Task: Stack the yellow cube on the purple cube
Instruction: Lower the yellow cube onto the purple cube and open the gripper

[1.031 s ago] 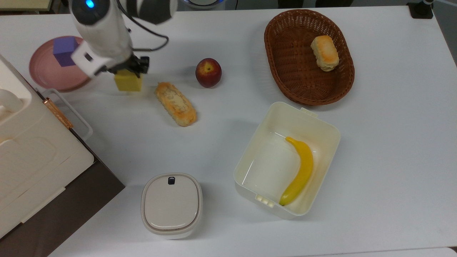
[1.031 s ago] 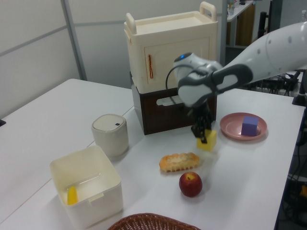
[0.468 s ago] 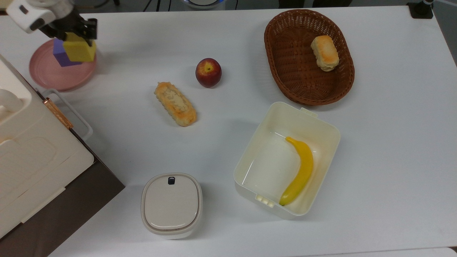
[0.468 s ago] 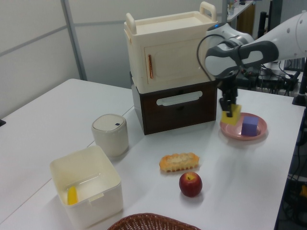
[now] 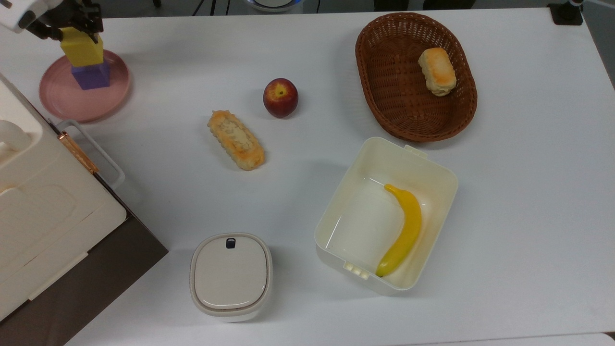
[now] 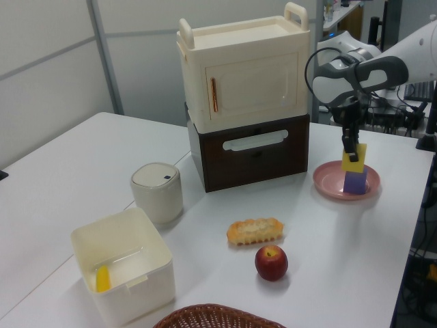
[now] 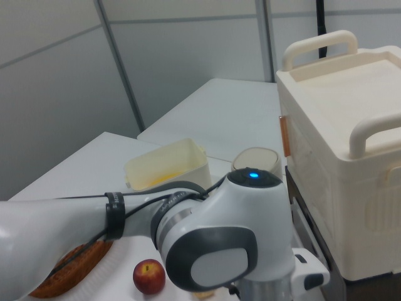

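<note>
Top view, reading left to right: we find the gripper (image 5: pixel 79 24) clamped on the yellow cube (image 5: pixel 82 47), which sits directly over the purple cube (image 5: pixel 91 75) on the pink plate (image 5: pixel 72 103); contact between the two cubes we cannot confirm. Next come the bread roll (image 5: pixel 236 140), the apple (image 5: pixel 280 97), the cream box (image 5: pixel 435 175) with its banana (image 5: pixel 403 230), and the wicker basket (image 5: pixel 379 81).

Cabinet (image 6: pixel 244 102) crowds plate (image 6: pixel 328 183); open table (image 6: pixel 355 239) toward apple (image 6: pixel 271 262).
</note>
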### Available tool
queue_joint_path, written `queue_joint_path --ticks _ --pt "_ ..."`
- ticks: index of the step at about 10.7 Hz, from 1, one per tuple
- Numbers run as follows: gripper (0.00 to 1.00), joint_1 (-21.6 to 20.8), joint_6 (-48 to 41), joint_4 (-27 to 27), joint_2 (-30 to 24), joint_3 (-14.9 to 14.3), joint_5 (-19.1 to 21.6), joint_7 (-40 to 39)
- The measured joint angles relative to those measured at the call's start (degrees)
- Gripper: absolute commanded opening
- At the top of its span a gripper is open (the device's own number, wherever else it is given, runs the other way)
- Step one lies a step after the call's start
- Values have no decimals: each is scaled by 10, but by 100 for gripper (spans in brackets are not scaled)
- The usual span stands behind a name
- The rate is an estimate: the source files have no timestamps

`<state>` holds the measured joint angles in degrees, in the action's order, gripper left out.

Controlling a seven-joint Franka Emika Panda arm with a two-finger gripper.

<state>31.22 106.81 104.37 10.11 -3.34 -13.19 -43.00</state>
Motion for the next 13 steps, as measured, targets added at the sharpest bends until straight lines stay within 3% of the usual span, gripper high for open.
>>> queue_joint_path --ticks 2,3,4,13 --pt "41 10 5 0 5 0 -6 -26" --pt "62 13 11 0 8 0 -6 -32" --pt "100 16 19 0 12 0 -6 -33" --pt "100 24 16 -11 8 0 -7 -34"
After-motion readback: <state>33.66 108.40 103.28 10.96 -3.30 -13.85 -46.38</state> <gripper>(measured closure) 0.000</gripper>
